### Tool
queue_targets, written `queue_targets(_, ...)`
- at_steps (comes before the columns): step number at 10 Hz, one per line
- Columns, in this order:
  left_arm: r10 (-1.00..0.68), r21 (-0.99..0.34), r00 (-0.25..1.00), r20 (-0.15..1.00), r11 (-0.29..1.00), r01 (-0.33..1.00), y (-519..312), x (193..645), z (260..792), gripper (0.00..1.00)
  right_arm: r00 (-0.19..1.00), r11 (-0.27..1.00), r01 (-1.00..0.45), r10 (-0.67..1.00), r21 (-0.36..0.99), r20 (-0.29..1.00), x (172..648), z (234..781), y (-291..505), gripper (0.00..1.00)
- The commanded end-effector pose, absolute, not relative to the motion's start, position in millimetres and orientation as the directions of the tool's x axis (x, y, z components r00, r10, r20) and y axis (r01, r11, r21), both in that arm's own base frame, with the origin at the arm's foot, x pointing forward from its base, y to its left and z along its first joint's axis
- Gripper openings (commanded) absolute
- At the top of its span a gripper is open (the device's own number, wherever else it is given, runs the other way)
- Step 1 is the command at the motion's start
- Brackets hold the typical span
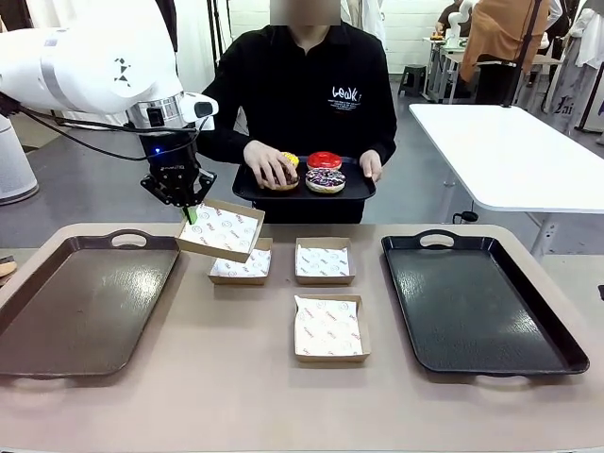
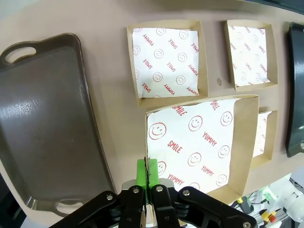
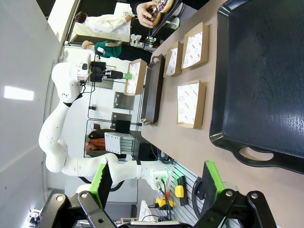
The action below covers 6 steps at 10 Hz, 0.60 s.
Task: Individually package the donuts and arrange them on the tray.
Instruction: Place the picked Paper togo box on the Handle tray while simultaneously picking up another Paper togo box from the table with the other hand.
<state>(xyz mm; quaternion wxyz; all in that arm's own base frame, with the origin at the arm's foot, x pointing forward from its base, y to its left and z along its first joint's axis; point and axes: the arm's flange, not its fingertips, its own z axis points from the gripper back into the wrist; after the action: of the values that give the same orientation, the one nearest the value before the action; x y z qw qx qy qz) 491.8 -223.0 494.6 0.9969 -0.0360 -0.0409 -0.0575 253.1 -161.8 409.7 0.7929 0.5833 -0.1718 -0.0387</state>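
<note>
The left pincer (image 1: 192, 213) is pinching a box (image 1: 225, 232) by its wall, holding it tilted above the bench (image 1: 236, 396) just right of the brown tray (image 1: 85, 297), probably for filling. The right pincer (image 3: 156, 183) is hanging spread, idle. The donuts (image 1: 325, 177) are waiting far beyond that tray, a person's hand (image 1: 269, 162) gripping one.

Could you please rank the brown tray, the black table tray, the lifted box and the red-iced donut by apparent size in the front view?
1. Brown tray and black table tray: alike, not ranked.
2. Lifted box.
3. Red-iced donut, though it is farther from the camera.
</note>
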Motion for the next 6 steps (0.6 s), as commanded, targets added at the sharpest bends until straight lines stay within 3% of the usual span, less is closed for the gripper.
queue_targets(1, -0.109, -0.065, 0.99, 0.085, 0.991, 0.115, -220.6, 486.3, 494.1, 0.0, 0.938, 0.31, -0.142, -0.262, 0.94, 0.228, 252.4, 409.7, -162.7, 1.0)
queue_targets(6, -0.109, -0.065, 0.99, 0.085, 0.991, 0.115, -220.6, 486.3, 494.1, 0.0, 0.938, 0.31, -0.142, -0.262, 0.94, 0.228, 252.4, 409.7, -162.7, 1.0)
